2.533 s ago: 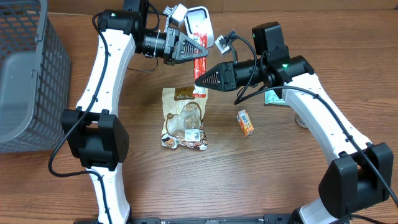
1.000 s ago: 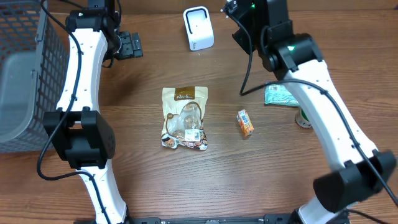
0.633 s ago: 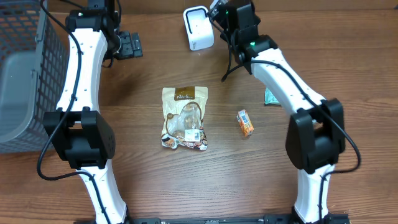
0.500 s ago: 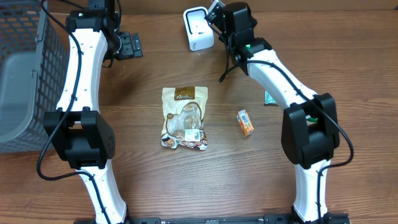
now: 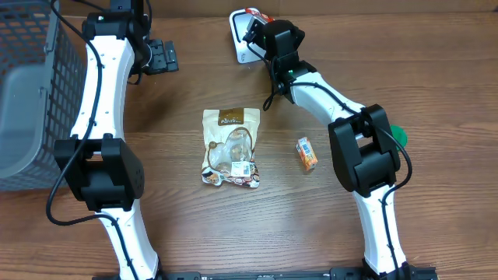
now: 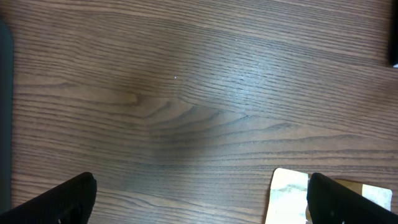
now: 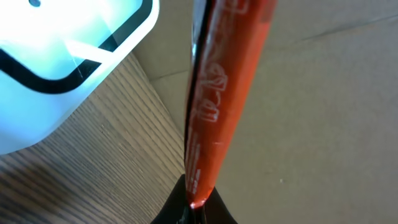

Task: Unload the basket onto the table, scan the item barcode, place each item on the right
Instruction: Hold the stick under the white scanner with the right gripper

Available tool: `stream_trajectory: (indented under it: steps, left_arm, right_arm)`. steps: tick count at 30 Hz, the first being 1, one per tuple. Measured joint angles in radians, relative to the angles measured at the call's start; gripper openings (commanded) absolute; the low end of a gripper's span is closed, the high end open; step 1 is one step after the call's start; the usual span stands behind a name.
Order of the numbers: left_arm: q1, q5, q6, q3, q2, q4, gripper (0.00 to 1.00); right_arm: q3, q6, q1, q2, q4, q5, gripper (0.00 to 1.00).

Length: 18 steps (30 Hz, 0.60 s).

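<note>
Right gripper (image 7: 194,209) holds the thin red plastic packet (image 7: 219,93) next to the white box-shaped barcode scanner (image 7: 59,59).

Its fingers are closed tight on the packet's lower end. In the wrist view the packet shows its printed red side at a slant, and its long axis runs away from the fingers, leaning a little to the right, with the lit face of the scanner at its left. From overhead the packet is at the far edge of the brown wooden table (image 5: 233,225), over the top of the scanner. The left gripper (image 6: 202,200) is wide open and holds nothing. Two and a half seconds ago both grippers met at the packet; since then the left one has moved away to the left.
</note>
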Motion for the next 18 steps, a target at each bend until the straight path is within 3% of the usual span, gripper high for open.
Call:
stream_trajectory:
  steps: [9, 18]
  left_arm:
    - [0.0, 0.0, 0.0, 0.0, 0.0, 0.0, 1.0]
    - [0.0, 0.0, 0.0, 0.0, 0.0, 0.0, 0.99]
  right_arm:
    - [0.0, -0.123, 0.008, 0.077, 0.077, 0.046, 0.04]
    - [0.0, -0.153, 0.022, 0.091, 0.159, 0.079, 0.04]
